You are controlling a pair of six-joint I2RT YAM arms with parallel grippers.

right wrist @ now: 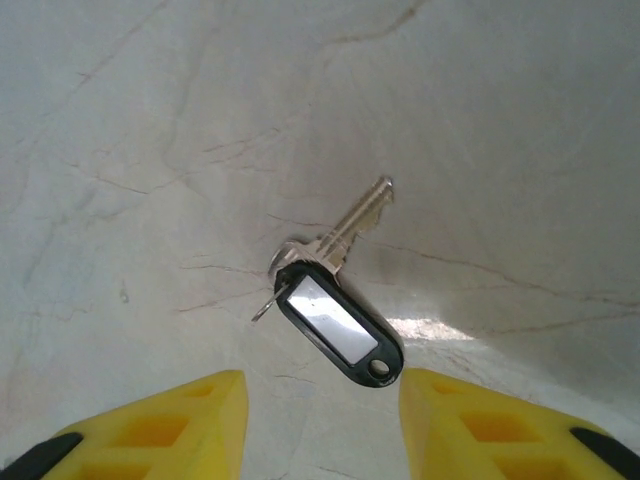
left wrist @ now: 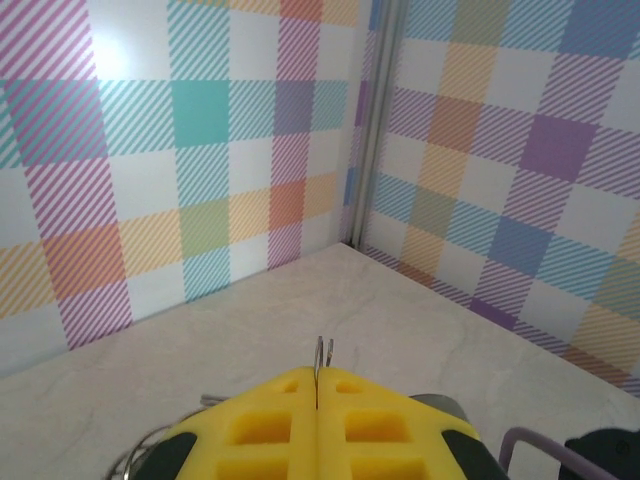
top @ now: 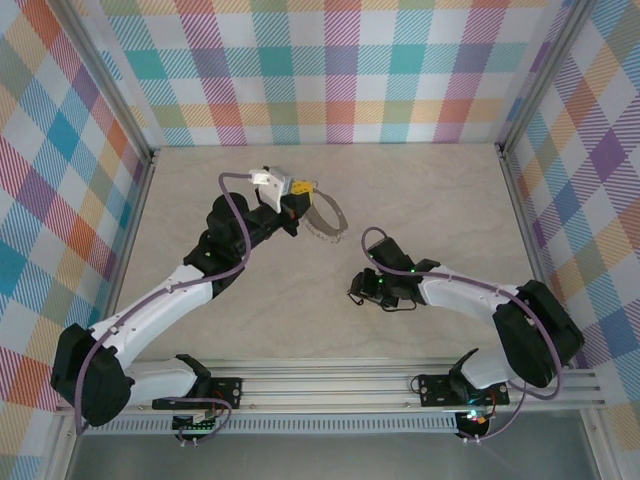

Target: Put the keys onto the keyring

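Right gripper [right wrist: 320,392] points down, parted above the keys [right wrist: 335,290]; left gripper [left wrist: 317,385] clamps keyring [top: 326,236].

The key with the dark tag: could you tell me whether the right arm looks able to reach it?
Probably yes: the right gripper hangs just above the key, fingers apart either side of its tag, with only bare table around it.

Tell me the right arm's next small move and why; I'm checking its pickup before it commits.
Probably lower the right gripper slightly and close it. Its jaws stand open astride the small silvery key with a black oval tag, which lies flat and untouched on the table. The left gripper is shut on the large thin silvery metal hoop, so the key comes next.
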